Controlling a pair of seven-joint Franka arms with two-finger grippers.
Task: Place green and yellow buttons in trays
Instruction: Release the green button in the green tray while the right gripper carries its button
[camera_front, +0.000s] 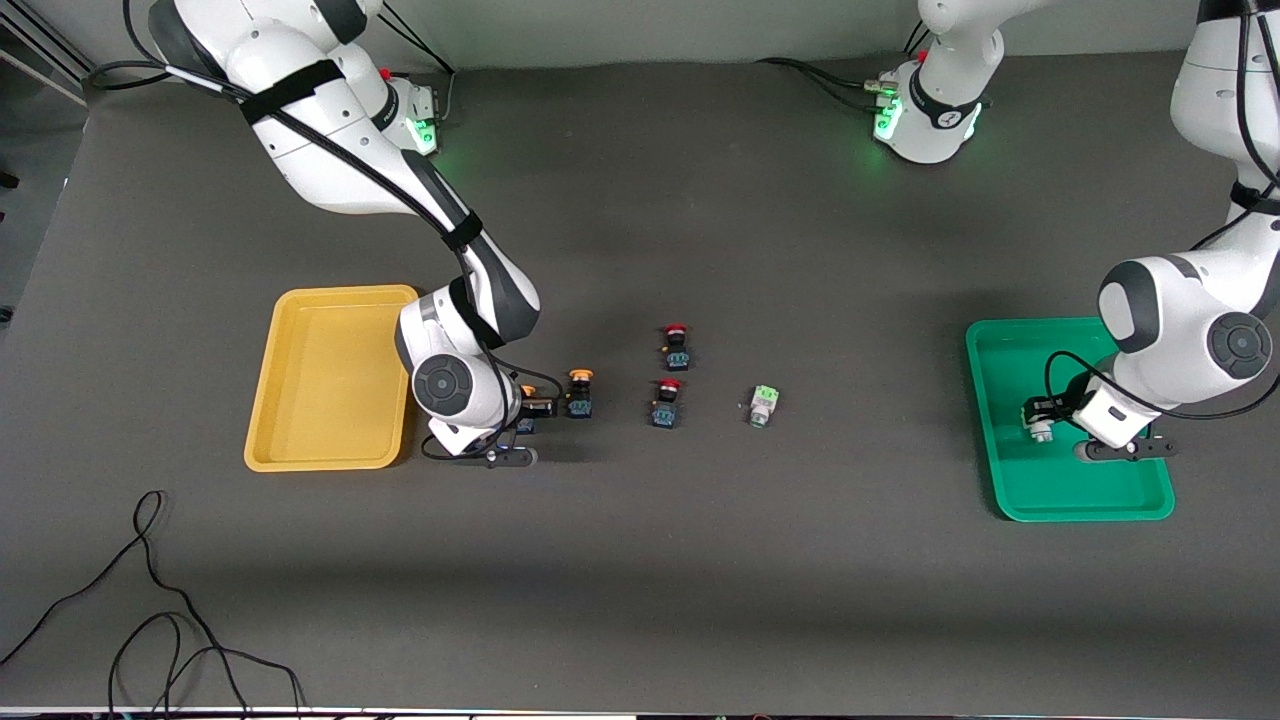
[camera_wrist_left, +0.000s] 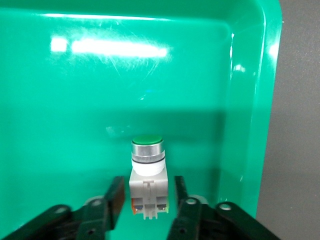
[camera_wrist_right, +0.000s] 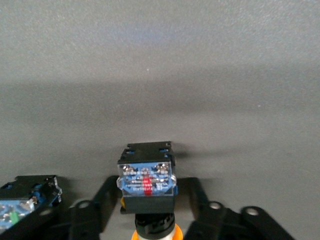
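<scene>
The green tray (camera_front: 1060, 495) lies at the left arm's end of the table. My left gripper (camera_front: 1038, 420) is low inside it. In the left wrist view it (camera_wrist_left: 149, 199) is open, its fingers either side of a whitish-grey button with a green cap (camera_wrist_left: 147, 172) lying on the tray floor (camera_wrist_left: 100, 90). A second green button (camera_front: 763, 405) lies mid-table. My right gripper (camera_front: 527, 410) is down beside the yellow tray (camera_front: 320, 400), open around a yellow-capped button (camera_wrist_right: 147, 185). Another yellow button (camera_front: 580, 392) lies just beside it.
Two red-capped black switches (camera_front: 677, 347) (camera_front: 667, 402) lie between the yellow and green buttons. A second switch's blue contact block (camera_wrist_right: 25, 197) shows close to my right gripper's fingers. Loose black cables (camera_front: 150, 620) lie near the table's front edge.
</scene>
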